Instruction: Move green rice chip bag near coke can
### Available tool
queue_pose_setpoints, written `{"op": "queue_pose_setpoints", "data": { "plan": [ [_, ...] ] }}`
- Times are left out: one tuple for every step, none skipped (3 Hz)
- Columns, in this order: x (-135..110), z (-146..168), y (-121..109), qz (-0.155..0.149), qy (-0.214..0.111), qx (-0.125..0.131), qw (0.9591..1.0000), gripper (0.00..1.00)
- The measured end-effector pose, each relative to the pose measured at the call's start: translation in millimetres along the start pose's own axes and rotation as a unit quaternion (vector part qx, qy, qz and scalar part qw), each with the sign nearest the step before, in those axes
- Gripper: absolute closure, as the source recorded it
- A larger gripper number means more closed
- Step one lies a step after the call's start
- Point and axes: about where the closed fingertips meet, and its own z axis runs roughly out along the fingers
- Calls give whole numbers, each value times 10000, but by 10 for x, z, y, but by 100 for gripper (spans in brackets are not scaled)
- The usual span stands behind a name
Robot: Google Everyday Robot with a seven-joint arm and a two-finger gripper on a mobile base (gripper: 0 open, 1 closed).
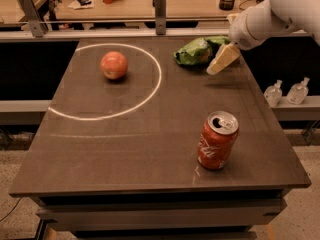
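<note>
The gripper (220, 64) hangs over the far right part of the table (145, 154), its cream tip slanting down. It is spread wide. The green rice chip bag (196, 52) lies just left of that tip, its long axis running sideways toward the gripper; it is crinkled, glossy and lumpy. The coke can (217, 141), smooth red aluminium with a silver top, stands upright well below the gripper.

The gripper (223, 60), over the far right part of the table (150, 149), hides the right end of the green rice chip bag (196, 52), and its white arm (280, 11) is cut off by the upper right corner.
</note>
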Motion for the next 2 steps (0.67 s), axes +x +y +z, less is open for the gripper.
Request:
{"op": "queue_pose_setpoints", "data": {
  "plan": [
    [28, 217, -5, -225, -38, 0, 9997, 0],
    [13, 370, -27, -392, -132, -25, 9991, 0]
  ]
}}
